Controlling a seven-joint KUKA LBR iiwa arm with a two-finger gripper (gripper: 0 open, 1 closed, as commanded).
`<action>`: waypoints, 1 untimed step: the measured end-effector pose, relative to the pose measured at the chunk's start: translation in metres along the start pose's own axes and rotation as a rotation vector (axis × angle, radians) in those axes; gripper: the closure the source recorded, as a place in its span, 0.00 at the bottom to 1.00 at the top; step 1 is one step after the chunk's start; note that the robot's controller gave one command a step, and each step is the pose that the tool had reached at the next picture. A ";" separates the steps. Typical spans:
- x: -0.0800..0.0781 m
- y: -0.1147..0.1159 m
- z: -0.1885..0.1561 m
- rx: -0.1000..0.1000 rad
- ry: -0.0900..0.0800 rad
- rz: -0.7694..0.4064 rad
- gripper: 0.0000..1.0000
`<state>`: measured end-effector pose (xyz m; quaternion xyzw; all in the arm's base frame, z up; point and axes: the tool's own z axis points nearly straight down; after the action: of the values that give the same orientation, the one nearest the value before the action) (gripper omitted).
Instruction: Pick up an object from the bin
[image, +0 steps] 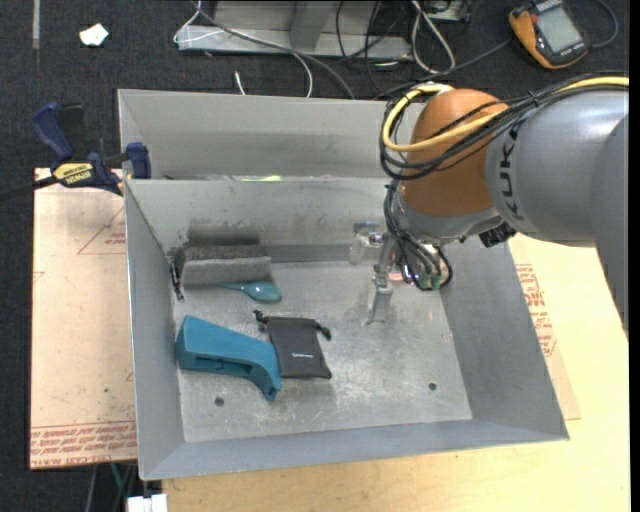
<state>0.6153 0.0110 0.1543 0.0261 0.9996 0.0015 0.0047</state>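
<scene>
Claw (378, 305): hangs over bare floor of bin (452, 340); whether open or closed cannot be told. Black flat pouch (298, 350): nearest item, left of claw and nearer the front wall, long axis running front to back. Blue angled tool (225, 352): touches the pouch's left side.

Orange handheld device (548, 32) at one o'clock, dark cables (340, 30) at twelve, small white scrap (94, 36) at eleven, dark floor (60, 95) around.

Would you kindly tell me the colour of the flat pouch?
The pouch is black, camera view.
</scene>
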 end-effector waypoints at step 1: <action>0.017 0.040 0.021 0.000 -0.003 0.047 0.00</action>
<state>0.6004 0.0514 0.1335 0.0496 0.9987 0.0018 0.0062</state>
